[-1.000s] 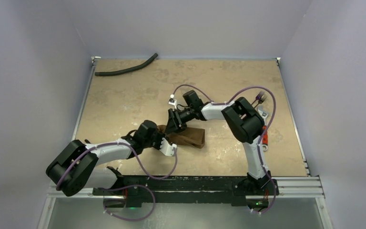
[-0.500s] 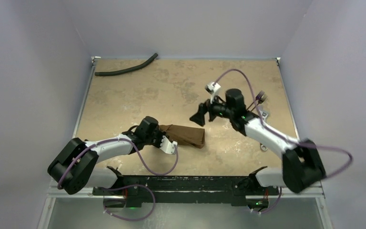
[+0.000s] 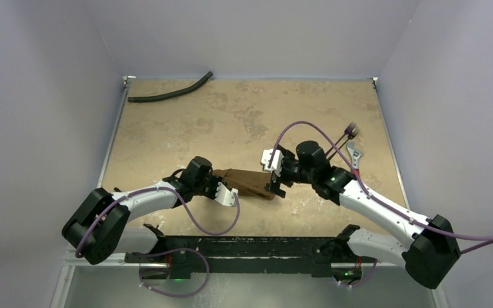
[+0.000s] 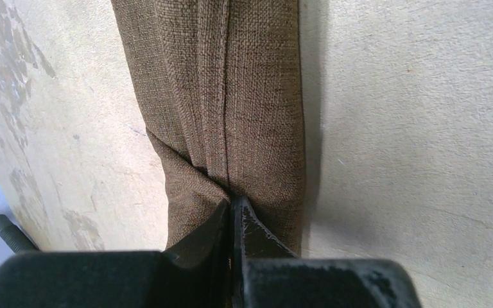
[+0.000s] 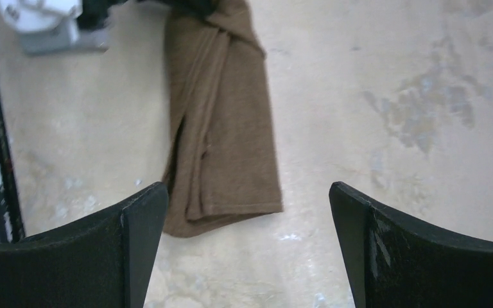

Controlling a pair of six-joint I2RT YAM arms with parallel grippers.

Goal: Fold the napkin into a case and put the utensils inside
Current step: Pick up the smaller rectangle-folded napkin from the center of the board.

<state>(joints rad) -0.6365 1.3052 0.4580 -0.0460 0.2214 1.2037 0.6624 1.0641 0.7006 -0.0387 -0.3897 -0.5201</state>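
left tool clamps the napkin at its left end, middle of the table; right tool gapes wide over its free end. lower squarely, catch every layer before closing.

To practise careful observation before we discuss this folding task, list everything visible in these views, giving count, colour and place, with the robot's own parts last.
soft brown cloth napkin: one, brown, folded narrow, middle of the table.
slim dark purplish metal utensils: a few, purplish, far right of the table; exact count unclear.
small pale metal piece: one, silvery, just nearer than the utensils; kind unclear.
long black curved hose: one, black, far left corner.
mottled beige table: one, beige, under everything.
purple cables: several, purple, looped along both arms.
left gripper: one, black, shut on the napkin's left end.
right gripper: one, black, open over the napkin's right end.
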